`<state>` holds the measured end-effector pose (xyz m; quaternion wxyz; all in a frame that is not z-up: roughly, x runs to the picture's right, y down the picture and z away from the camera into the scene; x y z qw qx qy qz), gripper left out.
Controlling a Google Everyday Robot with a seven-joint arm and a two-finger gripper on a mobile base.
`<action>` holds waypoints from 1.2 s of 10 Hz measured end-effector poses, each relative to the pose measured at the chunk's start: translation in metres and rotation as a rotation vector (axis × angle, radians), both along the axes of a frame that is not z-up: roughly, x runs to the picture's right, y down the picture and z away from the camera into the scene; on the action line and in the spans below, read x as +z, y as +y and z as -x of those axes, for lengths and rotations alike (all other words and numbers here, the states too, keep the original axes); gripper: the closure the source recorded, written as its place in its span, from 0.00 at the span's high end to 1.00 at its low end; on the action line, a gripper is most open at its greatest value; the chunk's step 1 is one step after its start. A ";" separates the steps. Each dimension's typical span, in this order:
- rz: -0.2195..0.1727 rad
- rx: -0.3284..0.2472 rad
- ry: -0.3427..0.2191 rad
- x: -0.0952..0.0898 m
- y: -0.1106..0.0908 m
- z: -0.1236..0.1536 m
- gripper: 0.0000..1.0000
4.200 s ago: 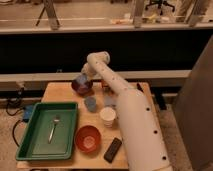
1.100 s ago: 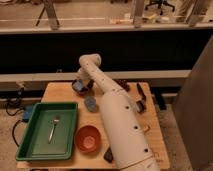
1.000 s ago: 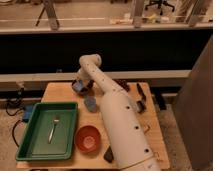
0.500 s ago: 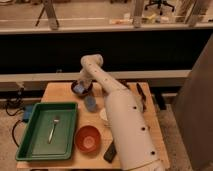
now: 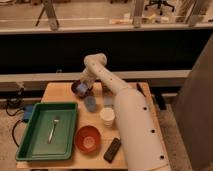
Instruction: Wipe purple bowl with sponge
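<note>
White arm [image 5: 125, 115] across the right half of the wooden bench [image 5: 55, 92], reaching from the near right to the far centre and hiding the bench surface behind it. Green tray [image 5: 40, 145] at near left, with a metal utensil [image 5: 53, 127] lying inside. Orange bowl [image 5: 88, 138] just right of the tray. Purple bowl [image 5: 76, 90] at the far centre of the bench, partly covered by the gripper [image 5: 83, 86] poised over its right side. White cup [image 5: 107, 116] touching the arm's left flank. Blue-grey cup [image 5: 90, 103] just nearer than the purple bowl, apart from it. Black block [image 5: 112, 150] at the near edge. Fingers closed on the sponge [image 5: 81, 88], which is inside the bowl's outline. Compared with half a second earlier: gripper slightly further right over the bowl. Bowls, cups and tray unmoved.
</note>
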<state>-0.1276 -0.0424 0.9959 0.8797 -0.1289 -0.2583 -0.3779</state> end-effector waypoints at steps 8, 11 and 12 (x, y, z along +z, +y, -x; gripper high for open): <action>-0.013 0.005 0.025 0.015 -0.013 0.004 0.00; -0.003 -0.021 0.004 0.025 -0.008 0.024 0.00; -0.001 -0.029 -0.014 0.024 -0.006 0.032 0.00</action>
